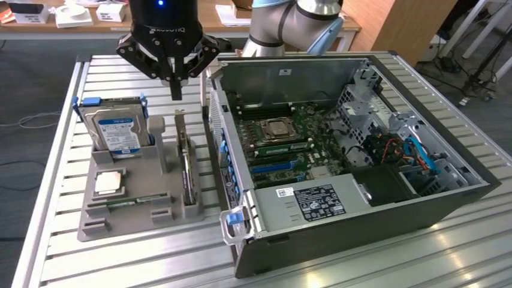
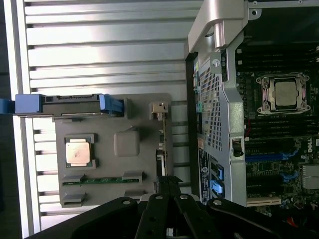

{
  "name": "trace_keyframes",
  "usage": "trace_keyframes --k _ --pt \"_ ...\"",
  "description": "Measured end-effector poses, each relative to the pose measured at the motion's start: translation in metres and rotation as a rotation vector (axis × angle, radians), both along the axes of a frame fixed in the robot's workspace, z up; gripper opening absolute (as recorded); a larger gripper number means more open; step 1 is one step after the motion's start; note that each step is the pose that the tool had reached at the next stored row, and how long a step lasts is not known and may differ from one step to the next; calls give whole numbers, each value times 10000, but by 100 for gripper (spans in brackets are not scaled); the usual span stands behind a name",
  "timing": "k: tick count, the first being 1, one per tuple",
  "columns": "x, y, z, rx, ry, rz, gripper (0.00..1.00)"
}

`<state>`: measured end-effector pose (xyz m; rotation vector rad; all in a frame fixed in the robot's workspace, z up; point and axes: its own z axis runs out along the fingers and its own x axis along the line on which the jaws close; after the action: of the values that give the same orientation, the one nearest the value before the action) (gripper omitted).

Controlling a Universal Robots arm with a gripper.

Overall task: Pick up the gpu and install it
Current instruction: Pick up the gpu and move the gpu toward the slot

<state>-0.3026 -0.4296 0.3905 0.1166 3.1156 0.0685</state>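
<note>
The gpu (image 1: 184,165) stands on its long edge in a slot of the grey holder (image 1: 128,225), right beside the open computer case (image 1: 352,150). In the wrist view the gpu (image 2: 160,142) appears edge-on as a thin dark strip with its silver bracket (image 2: 158,108) at one end. My gripper (image 1: 174,93) hangs above the far end of the card, a little higher than its top edge and not touching it. Its black fingers (image 2: 168,185) are pressed together, shut on nothing.
The holder (image 2: 109,124) also carries a silver hard drive (image 1: 119,133) with a blue label, a CPU (image 1: 108,182) and a narrow green RAM stick (image 1: 132,201). The case's metal side wall (image 1: 217,129) rises close to the gpu. Everything rests on a slatted metal table (image 1: 56,180).
</note>
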Motion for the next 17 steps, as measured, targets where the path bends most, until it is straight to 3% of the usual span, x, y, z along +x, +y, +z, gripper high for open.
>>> trace_keyframes --k 2,3,4,5,9,17 --pt "0 0 0 1 0 0 11" --pt "0 0 0 0 0 0 23" --pt "0 0 0 0 0 0 23" --pt "0 0 0 0 0 0 30" --pt "0 0 -4 1 0 0 30" --pt "0 0 -141 0 0 -1 30"
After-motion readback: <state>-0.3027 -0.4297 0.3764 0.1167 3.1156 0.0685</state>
